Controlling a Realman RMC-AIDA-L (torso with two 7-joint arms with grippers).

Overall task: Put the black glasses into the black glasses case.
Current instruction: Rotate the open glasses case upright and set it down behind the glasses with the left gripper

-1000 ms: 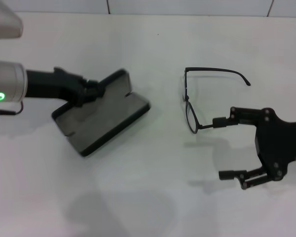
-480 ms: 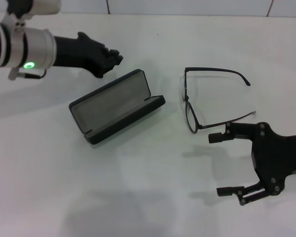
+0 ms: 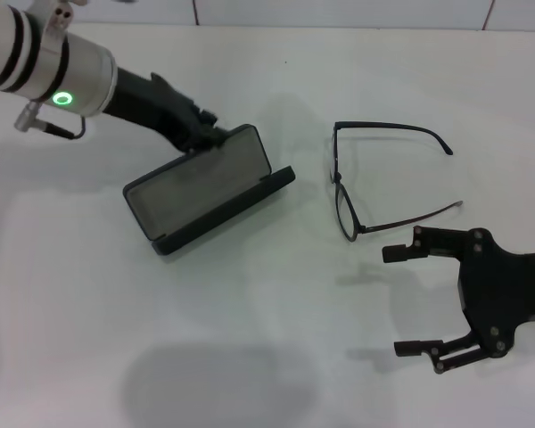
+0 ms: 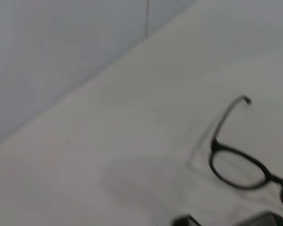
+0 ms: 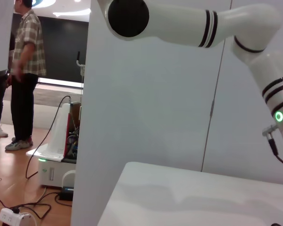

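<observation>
I have the case (image 3: 209, 190) lying open on the tabletop (image 3: 267, 357) at the left, lid raised on its far side and grey lining showing. My left gripper (image 3: 205, 134) sits at the lid's far edge, touching it as far as I can see; I cannot tell how its jaws stand. The glasses (image 3: 388, 183) lie unfolded to the right of the case, well apart from it, lenses toward the case and both temples pointing right. My right gripper (image 3: 410, 299) is at the near right with jaws released, spread wide. Its far finger hovers well above the table near the nearer temple, not touching; nothing is between the jaws. The left wrist view shows the glasses (image 4: 240, 160) farther off.
</observation>
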